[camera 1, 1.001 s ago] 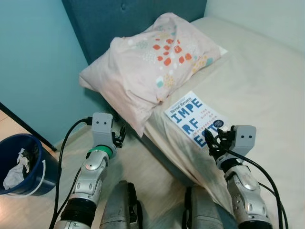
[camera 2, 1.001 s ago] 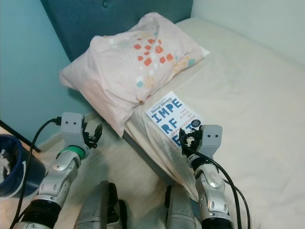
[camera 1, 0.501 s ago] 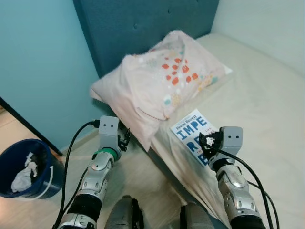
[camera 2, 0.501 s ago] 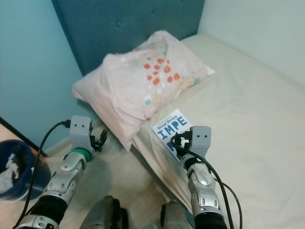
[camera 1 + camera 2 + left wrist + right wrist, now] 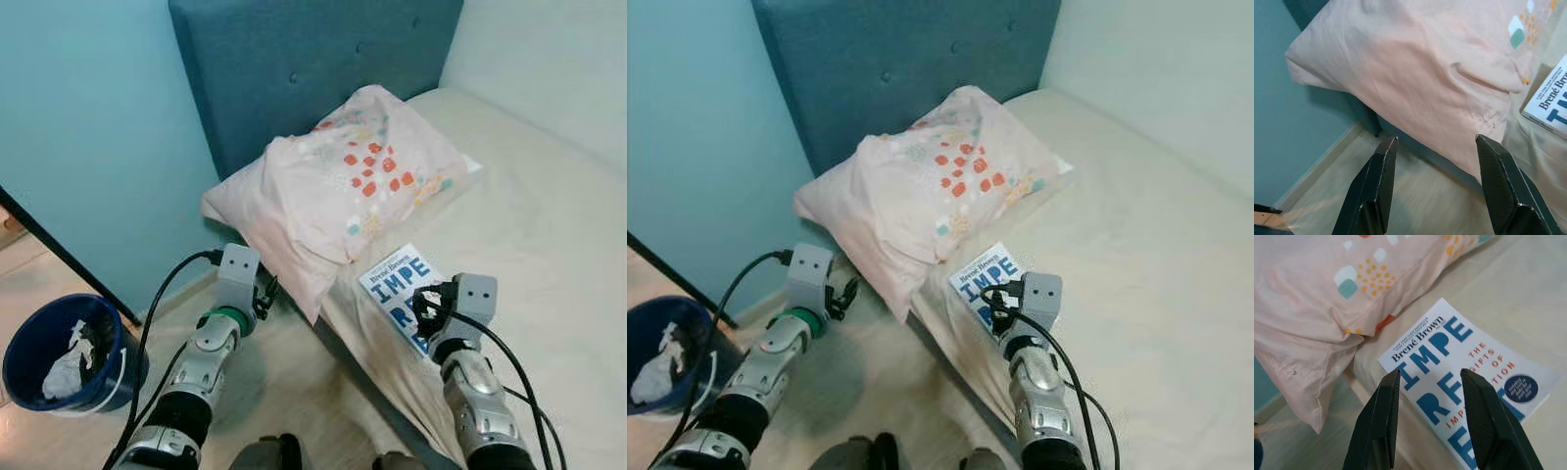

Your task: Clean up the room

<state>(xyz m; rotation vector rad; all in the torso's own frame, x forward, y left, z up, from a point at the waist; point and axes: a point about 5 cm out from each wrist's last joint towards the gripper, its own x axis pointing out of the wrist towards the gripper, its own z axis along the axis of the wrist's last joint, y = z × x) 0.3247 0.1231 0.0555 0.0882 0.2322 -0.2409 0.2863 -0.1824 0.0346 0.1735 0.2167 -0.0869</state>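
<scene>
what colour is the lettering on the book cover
Mostly blue on white on the book, clearest in the right wrist view.

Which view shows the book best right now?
Right wrist view: the book lies flat on the bed, cover readable between the open right gripper fingers. In the eye views the gripper hides part of it; the left wrist view catches only a corner.

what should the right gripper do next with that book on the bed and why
Probably ease the right gripper down and forward onto the book. Its fingers are open and hover well above the white cover, aimed at the near edge, and the book lies flat on the bed beside the pillow, not yet held.
</scene>
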